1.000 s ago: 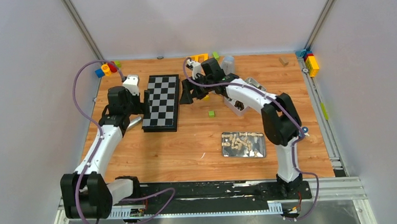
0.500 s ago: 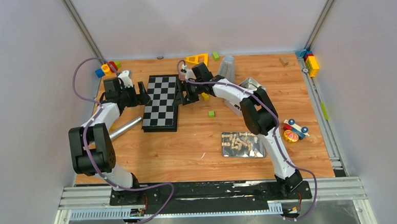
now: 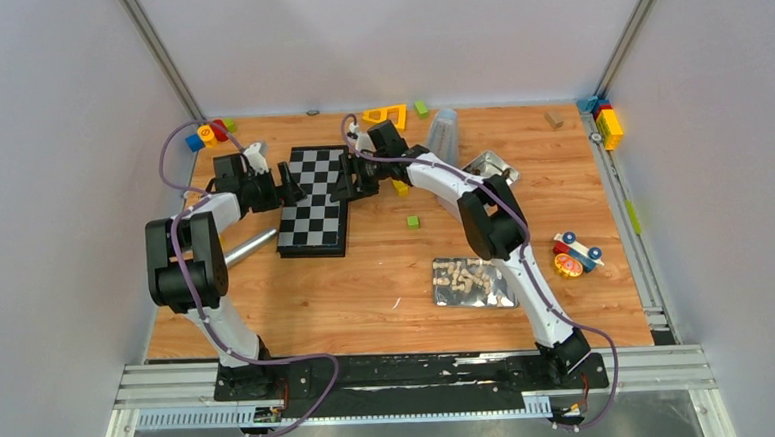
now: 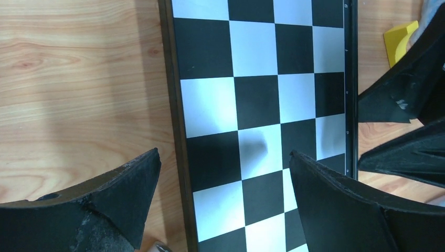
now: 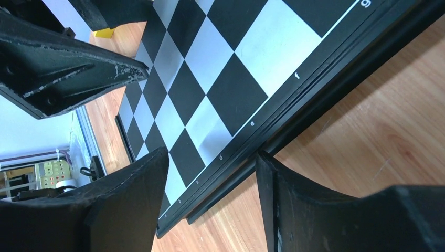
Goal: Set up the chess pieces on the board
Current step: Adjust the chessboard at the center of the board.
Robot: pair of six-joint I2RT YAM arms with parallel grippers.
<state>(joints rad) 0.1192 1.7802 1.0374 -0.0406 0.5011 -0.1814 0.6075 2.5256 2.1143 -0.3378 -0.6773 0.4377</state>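
The board (image 3: 312, 200) lies folded in half on the wooden table, left of centre. My left gripper (image 3: 284, 183) is open, its jaws astride the board's left rim (image 4: 177, 131); the left gripper (image 4: 223, 157) has one finger over the wood and one over the squares. My right gripper (image 3: 348, 185) is at the board's right edge. In the right wrist view the right gripper (image 5: 210, 157) stands open with the black rim (image 5: 273, 123) between its fingers, touching neither. The chess pieces (image 3: 470, 277) lie heaped in a flat metal tin (image 3: 440, 294) at the near right.
A yellow block (image 3: 400, 188) and a green block (image 3: 413, 221) lie right of the board. A silver cylinder (image 3: 246, 248) lies near its left side. A clear cup (image 3: 443, 131), another tin (image 3: 491, 164), a toy car (image 3: 574, 254) and coloured blocks (image 3: 209, 135) stand around.
The left gripper moved right onto the board's left edge. The right gripper moved left to the board's right edge and its jaws narrowed. Both arms stretched further out.
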